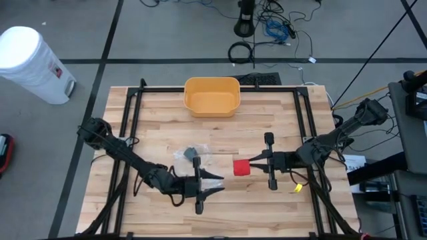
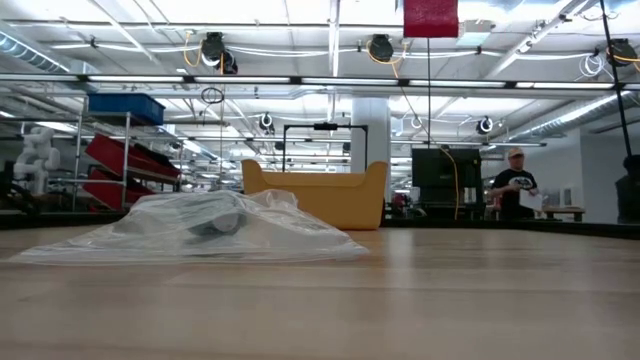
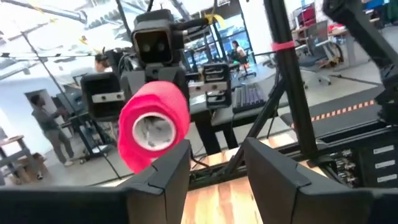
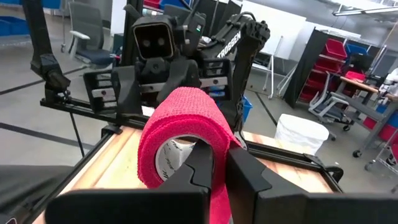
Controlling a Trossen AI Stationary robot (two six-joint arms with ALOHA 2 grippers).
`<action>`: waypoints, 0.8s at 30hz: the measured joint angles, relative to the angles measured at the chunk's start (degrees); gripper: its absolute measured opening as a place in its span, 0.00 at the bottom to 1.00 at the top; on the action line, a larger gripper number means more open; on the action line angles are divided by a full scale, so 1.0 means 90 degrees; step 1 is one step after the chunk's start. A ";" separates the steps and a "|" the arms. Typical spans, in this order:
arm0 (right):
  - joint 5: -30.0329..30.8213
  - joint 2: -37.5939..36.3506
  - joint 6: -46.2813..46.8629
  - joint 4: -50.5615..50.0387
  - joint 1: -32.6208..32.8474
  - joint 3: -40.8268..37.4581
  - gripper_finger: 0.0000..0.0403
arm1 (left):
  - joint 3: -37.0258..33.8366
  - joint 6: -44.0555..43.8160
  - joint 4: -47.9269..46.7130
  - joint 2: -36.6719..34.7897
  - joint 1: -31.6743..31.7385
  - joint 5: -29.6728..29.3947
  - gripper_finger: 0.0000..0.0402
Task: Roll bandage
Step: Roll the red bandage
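At the table's far edge sits a yellow bin, with nothing visible inside. Nearer the middle lies a clear plastic bag holding something grey, hard to make out. The right gripper is clamped on a red bandage roll, held above the wood. The left gripper, fingers apart, holds nothing.

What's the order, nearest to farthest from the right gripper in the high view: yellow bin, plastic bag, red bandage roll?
1. Red bandage roll, held at the right gripper.
2. Plastic bag, toward the left arm.
3. Yellow bin, at the table's far edge.
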 joint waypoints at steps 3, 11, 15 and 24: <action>0.0000 0.0017 -0.0001 0.0015 -0.0013 0.0000 0.04 | 0.0000 0.0076 0.0177 0.0007 0.0015 -0.0051 0.40; -0.0004 0.0062 0.0015 0.0142 -0.0046 0.0000 0.04 | 0.0063 0.0146 0.0260 0.0007 0.0111 -0.0056 0.40; -0.0005 0.0103 -0.0056 0.0281 -0.0046 0.0000 0.04 | 0.0063 0.0149 0.0260 0.0007 0.0110 -0.0018 0.41; -0.0005 0.0100 -0.0173 0.0433 -0.0077 0.0000 0.04 | 0.0066 0.0145 0.0245 0.0007 0.0086 0.0027 0.41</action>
